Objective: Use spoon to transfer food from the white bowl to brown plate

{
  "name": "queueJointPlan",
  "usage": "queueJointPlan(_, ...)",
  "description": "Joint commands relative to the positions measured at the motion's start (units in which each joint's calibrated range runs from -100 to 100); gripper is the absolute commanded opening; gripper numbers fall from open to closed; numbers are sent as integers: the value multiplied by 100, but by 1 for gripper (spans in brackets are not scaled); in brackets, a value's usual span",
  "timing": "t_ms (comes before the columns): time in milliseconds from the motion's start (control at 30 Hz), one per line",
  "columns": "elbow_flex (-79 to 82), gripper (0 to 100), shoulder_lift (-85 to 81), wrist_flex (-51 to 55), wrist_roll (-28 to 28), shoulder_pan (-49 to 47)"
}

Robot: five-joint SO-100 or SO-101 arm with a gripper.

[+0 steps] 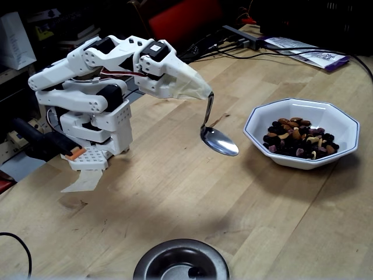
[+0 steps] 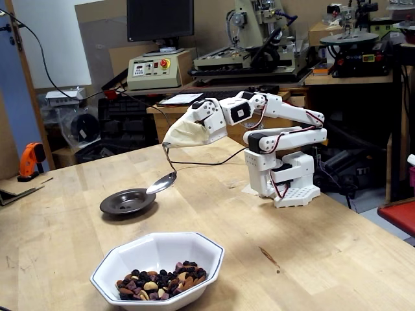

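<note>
**Inspector:** Spoon (image 1: 218,140) status, please. What is holding it, and how?

**Arm:** I am carrying it at my gripper (image 1: 201,93), handle up and bowl hanging down. A tan wrapping is covering my fingertips, so I cannot tell how far my jaws are standing apart; the handle is emerging from under it. My judgement is that the wrapping is binding the spoon so it cannot slip.

**Inspector:** Is it carrying anything?

**Arm:** It is looking empty in both fixed views, just reflecting light, and hanging clear of the wooden table (image 1: 192,192).

**Inspector:** Where are the vessels sitting?

**Arm:** In a fixed view the white bowl (image 1: 347,125) is sitting to the right of the spoon, near but apart, with the food (image 1: 300,139) piled inside. The brown plate (image 1: 152,263) is lying at the near edge, well apart. In a fixed view the spoon (image 2: 162,183) is overlapping the plate's (image 2: 117,208) far rim, which I am judging to be sightline only.

**Inspector:** Stage?

**Arm:** I am judging that a new scoop is not yet begun; the plate is holding a few dark pieces of food.
</note>
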Motion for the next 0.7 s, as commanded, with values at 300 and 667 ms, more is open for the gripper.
queueJointPlan(300, 1411, 4, 0, -51, -10, 18)
queueJointPlan(667, 1623, 5, -34, -20, -10, -34)
